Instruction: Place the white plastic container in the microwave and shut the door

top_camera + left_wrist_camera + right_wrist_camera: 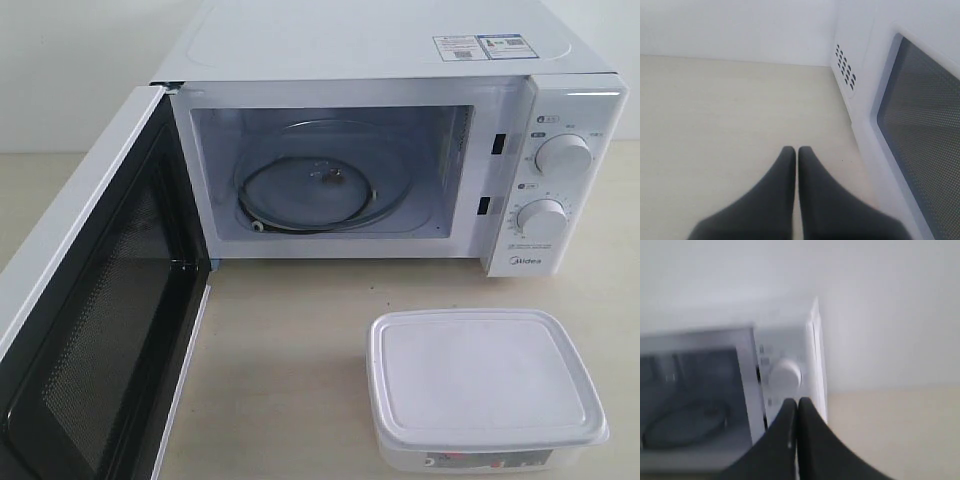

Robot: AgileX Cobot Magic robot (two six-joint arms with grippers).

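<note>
While the microwave (400, 150) door (90, 300) hangs wide open, the container (485, 390) sits out front; left claw (796, 152) and right claw (797, 402) both pinched closed, empty.

Glossy microwave (400, 60), glass turntable (320, 185), translucent plastic container (485, 390).

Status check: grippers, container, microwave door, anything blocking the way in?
Left gripper and right gripper shut, empty. White plastic container lidded on table before microwave. Door wide open, turntable bare.
</note>
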